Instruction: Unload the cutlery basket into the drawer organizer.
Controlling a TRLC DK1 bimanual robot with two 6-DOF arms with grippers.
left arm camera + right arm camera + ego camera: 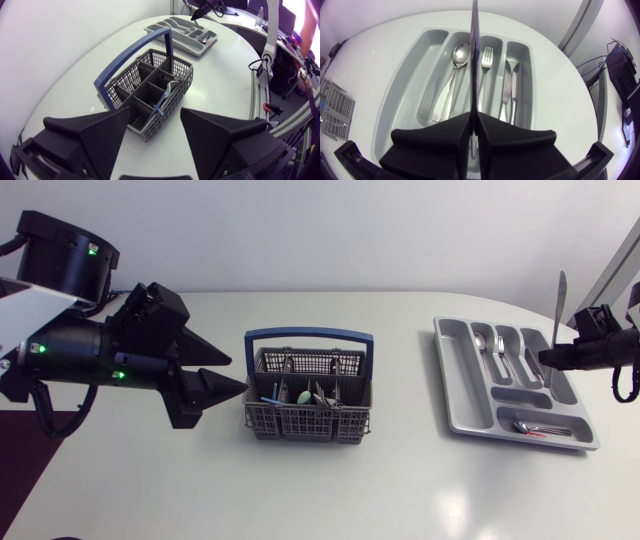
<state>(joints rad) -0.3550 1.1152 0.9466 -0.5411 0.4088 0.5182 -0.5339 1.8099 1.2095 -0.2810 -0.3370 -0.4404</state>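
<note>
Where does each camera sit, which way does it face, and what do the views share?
Head view: fixed overhead, looking down; both arms show, left gripper open by the cutlery basket, right gripper shut on a utensil over the drawer organizer.
Left wrist view: on the left arm, facing across the table; basket ahead of own fingers.
Right wrist view: on the right arm, facing down into the organizer; own fingers show.
Shared: all three show the organizer.
</note>
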